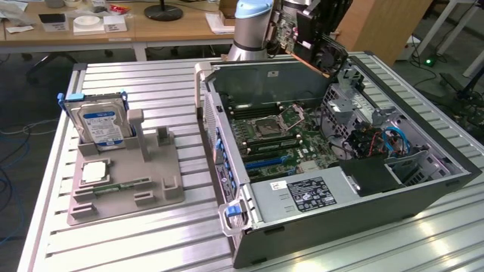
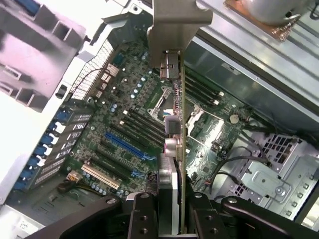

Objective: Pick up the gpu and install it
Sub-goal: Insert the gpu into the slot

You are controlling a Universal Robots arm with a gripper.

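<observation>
The hand (image 2: 169,206) is clamping the gpu (image 1: 318,44) between its fingers, holding the card tilted in the air over the far rim of the open computer case (image 1: 423,187), above the motherboard (image 2: 124,129). A hard drive (image 1: 98,122) is standing on the bench (image 1: 151,243), at the exterior view's left.
</observation>
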